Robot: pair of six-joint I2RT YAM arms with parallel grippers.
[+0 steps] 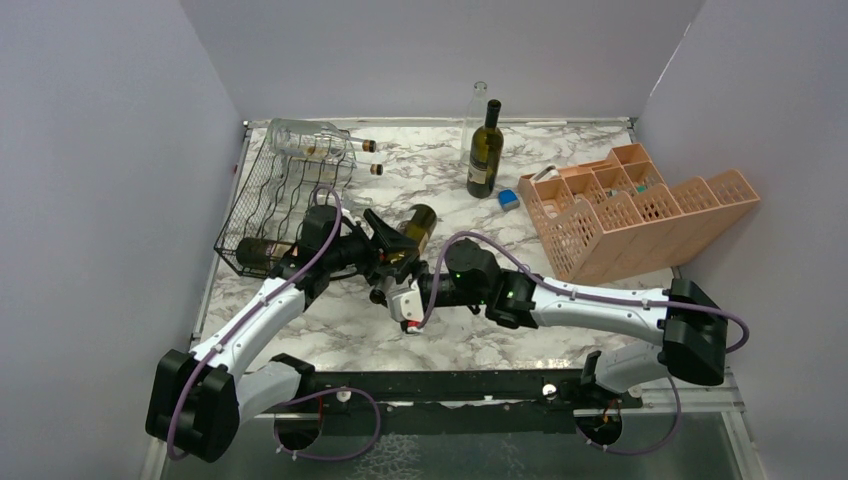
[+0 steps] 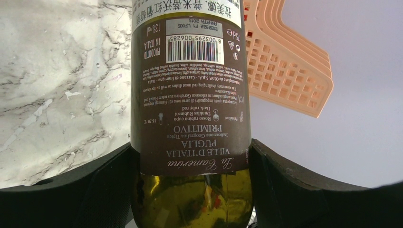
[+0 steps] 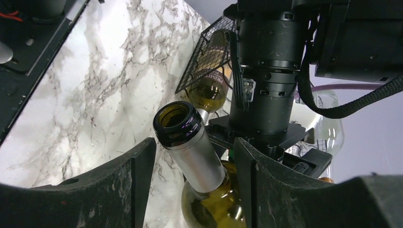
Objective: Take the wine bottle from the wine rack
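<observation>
The wine bottle (image 1: 415, 225), green glass with a brown label, lies nearly level just right of the black wire wine rack (image 1: 285, 195), above the marble table. My left gripper (image 2: 190, 156) is shut on its labelled body (image 2: 190, 95), both pads pressed against the glass. My right gripper (image 3: 195, 152) stands open around the silver-capped neck (image 3: 190, 142), with a gap on either side. In the top view both grippers meet at the bottle, left gripper (image 1: 385, 240), right gripper (image 1: 400, 290). The rack (image 3: 204, 57) holds another dark bottle (image 3: 206, 90) low down and a clear bottle (image 1: 310, 140) on top.
A dark upright bottle (image 1: 485, 150) and a clear one (image 1: 477, 105) stand at the back centre, with a small blue object (image 1: 509, 199) beside them. A salmon-orange crate (image 1: 630, 210) leans at the right. Grey walls close three sides.
</observation>
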